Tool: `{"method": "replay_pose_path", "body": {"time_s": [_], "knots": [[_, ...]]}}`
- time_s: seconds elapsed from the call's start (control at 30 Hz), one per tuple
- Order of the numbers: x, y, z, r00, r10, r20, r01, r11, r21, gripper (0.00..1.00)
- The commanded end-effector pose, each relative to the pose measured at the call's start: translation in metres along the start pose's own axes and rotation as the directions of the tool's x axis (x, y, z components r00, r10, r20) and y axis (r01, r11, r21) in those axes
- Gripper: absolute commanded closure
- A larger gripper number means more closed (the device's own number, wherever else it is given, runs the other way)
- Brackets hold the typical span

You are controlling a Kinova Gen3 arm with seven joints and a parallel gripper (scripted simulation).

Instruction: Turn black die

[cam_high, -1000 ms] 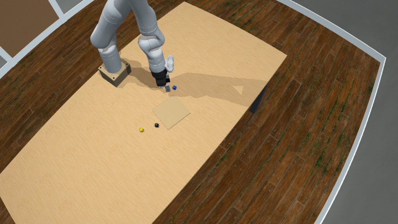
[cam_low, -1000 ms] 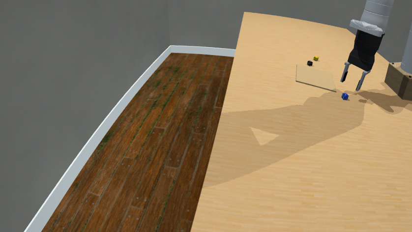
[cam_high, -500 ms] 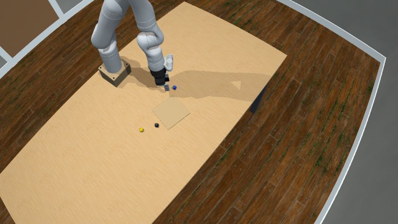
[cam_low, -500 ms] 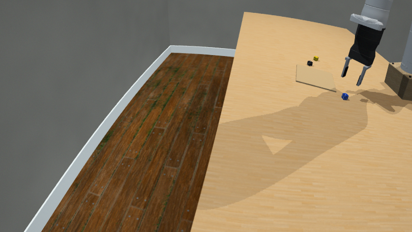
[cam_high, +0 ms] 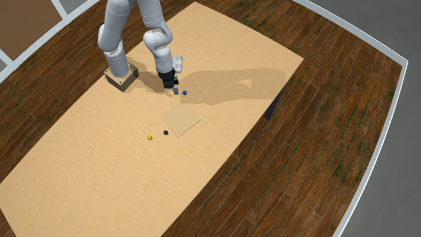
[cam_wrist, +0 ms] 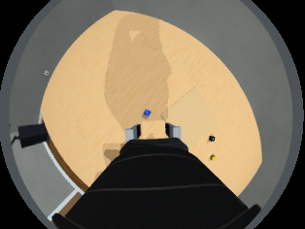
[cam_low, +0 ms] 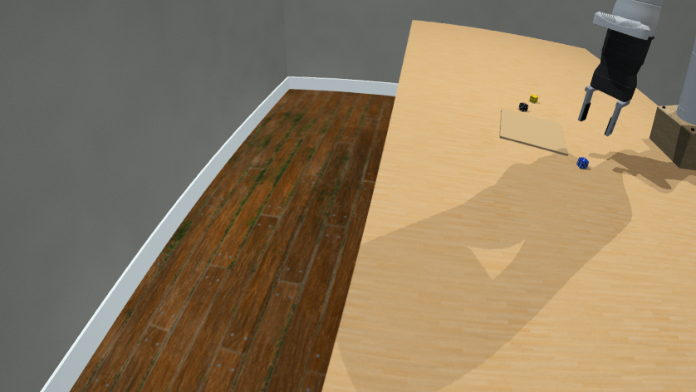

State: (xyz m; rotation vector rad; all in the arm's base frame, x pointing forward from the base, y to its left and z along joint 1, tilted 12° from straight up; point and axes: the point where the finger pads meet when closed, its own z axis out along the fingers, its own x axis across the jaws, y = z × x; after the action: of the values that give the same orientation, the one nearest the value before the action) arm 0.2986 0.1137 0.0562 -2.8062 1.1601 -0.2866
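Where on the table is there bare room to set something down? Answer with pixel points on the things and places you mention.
Roomiest is the wide stretch from the yellow die (cam_high: 149, 137) (cam_low: 533, 99) (cam_wrist: 213, 157) to the table's far end, away from the arm's base (cam_high: 123, 84) (cam_low: 665, 137). Crowded: beside the mat (cam_high: 181, 119) (cam_low: 533, 129) (cam_wrist: 191, 116), where the black die (cam_high: 166, 132) (cam_low: 522, 106) (cam_wrist: 212, 139) sits near the yellow one, and around the blue die (cam_high: 184, 92) (cam_low: 582, 163) (cam_wrist: 147, 113), near the open gripper (cam_high: 171, 90) (cam_low: 595, 127) (cam_wrist: 152, 128).

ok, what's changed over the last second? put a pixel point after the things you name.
The claw (cam_high: 173, 90) (cam_low: 595, 127) (cam_wrist: 152, 128) has risen higher above the table (cam_high: 103, 176) (cam_low: 487, 72) (cam_wrist: 87, 97). Nothing grabbed or released; it's still open. Black die (cam_high: 165, 132) (cam_low: 522, 106) (cam_wrist: 212, 139), yellow die (cam_high: 149, 137) (cam_low: 533, 99) (cam_wrist: 213, 157), blue die (cam_high: 184, 92) (cam_low: 582, 163) (cam_wrist: 147, 113) and mat (cam_high: 181, 119) (cam_low: 533, 131) (cam_wrist: 191, 116) haven't visibly moved.
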Motion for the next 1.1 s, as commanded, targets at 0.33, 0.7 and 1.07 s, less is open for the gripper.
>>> {"method": "replay_pose_path", "body": {"time_s": [0.33, 0.7, 1.07], "knots": [[-0.008, -0.006, -0.018, 1.000, -0.030, 0.003, 0.030, 0.999, 0.013, 0.00], [-0.008, -0.006, -0.037, 1.000, -0.030, 0.003, 0.030, 0.999, 0.013, 0.00], [-0.008, -0.006, -0.051, 1.000, -0.030, 0.003, 0.030, 0.999, 0.013, 0.00]]}}
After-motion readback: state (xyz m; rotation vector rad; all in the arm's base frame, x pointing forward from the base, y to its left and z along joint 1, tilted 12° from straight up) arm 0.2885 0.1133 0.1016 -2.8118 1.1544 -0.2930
